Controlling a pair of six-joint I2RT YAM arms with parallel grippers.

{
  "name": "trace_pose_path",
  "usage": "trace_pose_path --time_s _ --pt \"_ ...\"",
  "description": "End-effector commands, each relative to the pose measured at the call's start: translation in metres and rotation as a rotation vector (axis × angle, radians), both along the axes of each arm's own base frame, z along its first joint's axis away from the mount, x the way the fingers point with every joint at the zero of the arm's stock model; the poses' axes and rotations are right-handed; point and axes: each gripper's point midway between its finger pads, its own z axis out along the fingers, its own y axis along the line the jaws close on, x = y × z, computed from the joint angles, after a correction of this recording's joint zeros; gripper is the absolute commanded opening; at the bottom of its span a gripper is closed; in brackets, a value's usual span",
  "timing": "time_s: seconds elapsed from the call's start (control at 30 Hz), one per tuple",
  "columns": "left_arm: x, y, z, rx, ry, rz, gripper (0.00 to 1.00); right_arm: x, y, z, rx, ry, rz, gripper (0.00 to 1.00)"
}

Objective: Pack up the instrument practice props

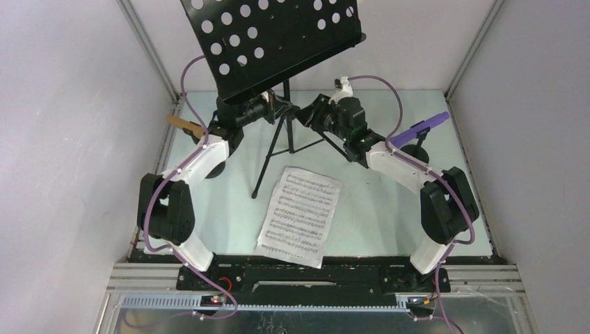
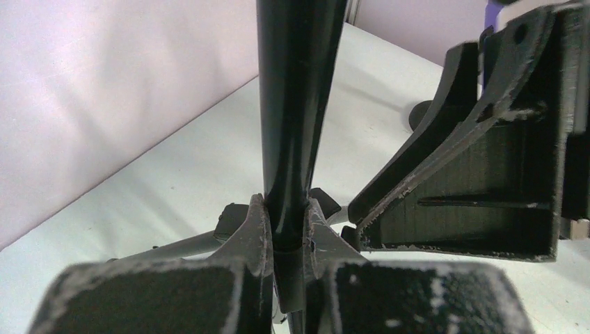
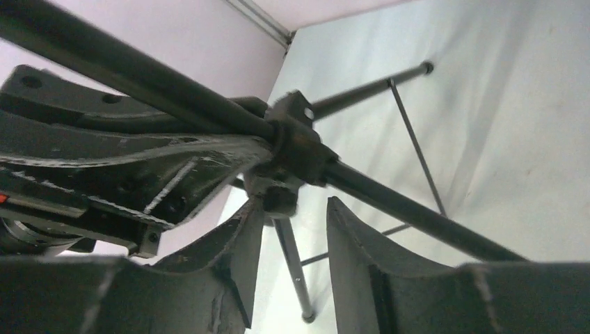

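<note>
The left hand (image 2: 285, 233) pinched the music rack's (image 1: 271, 42) pole just above the leg hub, likely steadying it, while the right hand (image 3: 296, 223) stood spread at that hub, probably to fold the legs. The sheet music (image 1: 300, 216) lay on the pale bench (image 1: 389, 209), white walls around.
</note>
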Motion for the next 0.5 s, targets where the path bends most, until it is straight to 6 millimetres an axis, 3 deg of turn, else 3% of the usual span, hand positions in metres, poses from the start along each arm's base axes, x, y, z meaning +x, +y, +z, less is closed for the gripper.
trace_pose_path --time_s 0.0,0.13,0.47 --pt "-0.009 -0.014 -0.001 0.032 -0.003 -0.068 0.09 -0.019 0.005 0.022 0.358 0.222 0.09 0.51" --pt "-0.009 -0.015 -0.002 0.032 0.0 -0.074 0.09 -0.021 0.013 0.025 0.479 0.31 0.109 0.59" --pt "-0.008 -0.015 -0.004 0.04 0.002 -0.073 0.09 -0.012 0.02 0.022 0.69 0.412 0.129 0.64"
